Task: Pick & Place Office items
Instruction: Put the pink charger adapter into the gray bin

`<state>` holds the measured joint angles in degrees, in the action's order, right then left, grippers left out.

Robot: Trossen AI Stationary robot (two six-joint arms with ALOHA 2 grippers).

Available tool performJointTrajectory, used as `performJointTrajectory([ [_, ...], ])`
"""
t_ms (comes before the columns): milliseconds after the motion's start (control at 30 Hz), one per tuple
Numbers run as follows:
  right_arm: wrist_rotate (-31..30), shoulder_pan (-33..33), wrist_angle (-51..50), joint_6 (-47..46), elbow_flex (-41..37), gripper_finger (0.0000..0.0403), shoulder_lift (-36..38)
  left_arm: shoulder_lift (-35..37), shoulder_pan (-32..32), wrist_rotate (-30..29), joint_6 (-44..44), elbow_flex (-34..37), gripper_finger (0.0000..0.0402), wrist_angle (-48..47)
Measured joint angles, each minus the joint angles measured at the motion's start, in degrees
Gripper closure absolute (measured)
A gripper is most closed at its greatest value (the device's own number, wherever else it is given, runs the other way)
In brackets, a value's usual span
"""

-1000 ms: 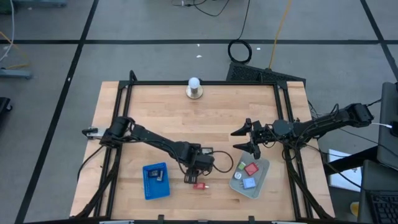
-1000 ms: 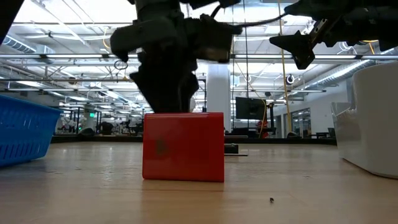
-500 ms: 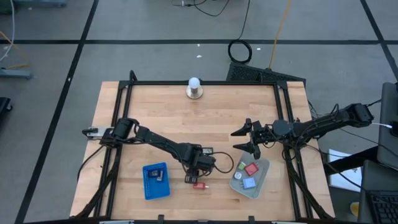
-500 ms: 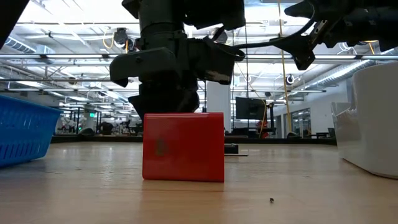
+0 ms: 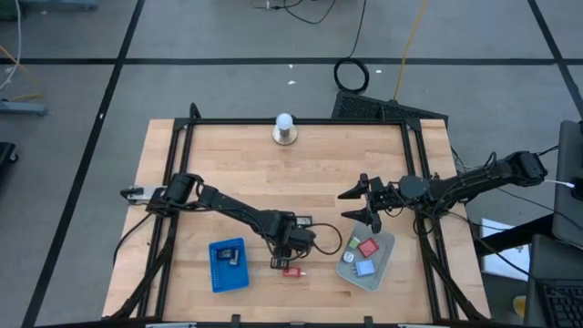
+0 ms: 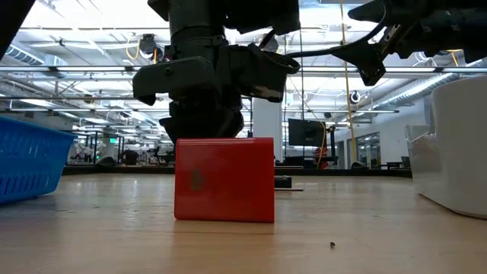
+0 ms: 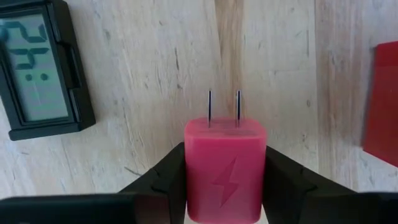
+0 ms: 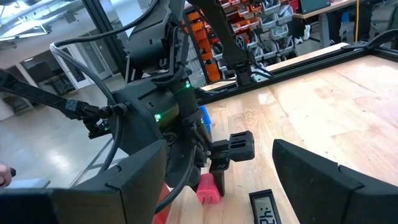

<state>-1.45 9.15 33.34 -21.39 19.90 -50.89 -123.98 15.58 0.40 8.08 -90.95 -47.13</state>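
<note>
Left wrist view: the left claw (image 7: 225, 186) grips a pink plug-in charger (image 7: 225, 168) on the table (image 7: 155, 74), between a black digital clock (image 7: 37, 68) and a red block (image 7: 382, 102). The right claw (image 5: 360, 206) hangs wide above the clear bin (image 5: 386, 258).

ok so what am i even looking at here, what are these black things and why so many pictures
It is a table robot with two dark arms, each ending in a two-finger claw. One picture looks straight down from above, one sits level with the table top, and one camera rides on each wrist. The left claw is closed on a pink plug-in charger, its two prongs pointing away from the camera. Beside it lie a small black digital clock and a red block. The right claw hangs open in the air, holding nothing. Also on the wooden table: a blue basket, a clear grey bin with some pieces inside, and a white ball on a metal base.
</note>
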Motion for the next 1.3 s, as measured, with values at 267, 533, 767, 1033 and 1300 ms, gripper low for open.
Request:
performJointTrajectory([
  [267, -0.41, 0.00, 0.09, 2.21, 0.00, 0.0122, -0.02, 2.86, 0.32, -1.46, 0.25, -1.08, 0.0253, -0.38],
  [533, -3.28, -0.07, 2.23, 4.93, 0.00, 0.0122, -0.02, 8.77, 0.49, -3.77, 1.60, -1.23, 0.0253, 0.58],
  [767, -3.10, -0.07, 5.92, 5.69, 0.00, 0.0122, -0.02, 12.70, 0.61, -7.15, 2.12, -1.23, 0.0253, 0.09],
  [1033, -2.74, -0.01, 6.72, 4.07, 0.00, 0.0122, -0.02, 16.08, 0.84, -13.17, 2.11, -1.25, 0.0253, -1.33],
  [1300, -2.97, 0.00, 7.24, -0.07, 0.00, 0.0122, -0.02, 17.44, 0.92, -25.23, 1.87, -1.30, 0.0253, -0.86],
])
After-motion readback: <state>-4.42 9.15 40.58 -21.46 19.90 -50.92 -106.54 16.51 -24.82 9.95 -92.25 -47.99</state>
